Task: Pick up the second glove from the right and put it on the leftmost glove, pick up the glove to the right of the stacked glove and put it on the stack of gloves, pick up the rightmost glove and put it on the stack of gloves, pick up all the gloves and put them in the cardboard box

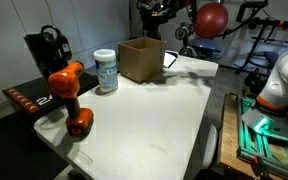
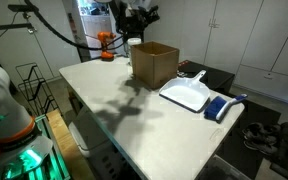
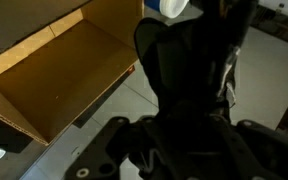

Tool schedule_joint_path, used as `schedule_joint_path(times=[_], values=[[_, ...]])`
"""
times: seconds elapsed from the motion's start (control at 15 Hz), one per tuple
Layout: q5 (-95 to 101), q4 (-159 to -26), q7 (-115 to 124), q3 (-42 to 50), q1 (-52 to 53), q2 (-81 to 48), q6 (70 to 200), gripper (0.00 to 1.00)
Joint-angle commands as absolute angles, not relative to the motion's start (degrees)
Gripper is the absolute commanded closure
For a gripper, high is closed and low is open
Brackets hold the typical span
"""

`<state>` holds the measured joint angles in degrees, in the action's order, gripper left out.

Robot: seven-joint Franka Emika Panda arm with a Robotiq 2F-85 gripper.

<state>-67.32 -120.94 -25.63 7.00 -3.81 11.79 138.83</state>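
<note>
Black gloves (image 3: pixel 189 70) hang bunched from the gripper (image 3: pixel 189 125), whose jaws look clamped on them, above and beside the open cardboard box (image 3: pixel 54 85), so the bundle should travel fully over the opening and drop low before release, lest a dangling finger snag the rim.

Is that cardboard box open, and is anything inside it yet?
Open and, as far as shown, empty: the wrist view looks into the box at bare cardboard. The gloves hang in the gripper.
</note>
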Motion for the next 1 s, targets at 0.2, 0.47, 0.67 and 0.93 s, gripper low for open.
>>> schedule_joint_path(times=[0.2,0.47,0.67,0.93], values=[[-70.72,-119.60,-16.44,4.44,-3.25,8.18,149.37,0.37],[-67.09,-120.68,-11.38,3.14,-3.28,9.41,149.81,0.06],[-59.02,-121.52,-5.64,2.42,-3.81,11.07,148.39,0.00],[-39.85,-122.69,0.50,-0.78,-7.71,14.20,145.72,0.00]])
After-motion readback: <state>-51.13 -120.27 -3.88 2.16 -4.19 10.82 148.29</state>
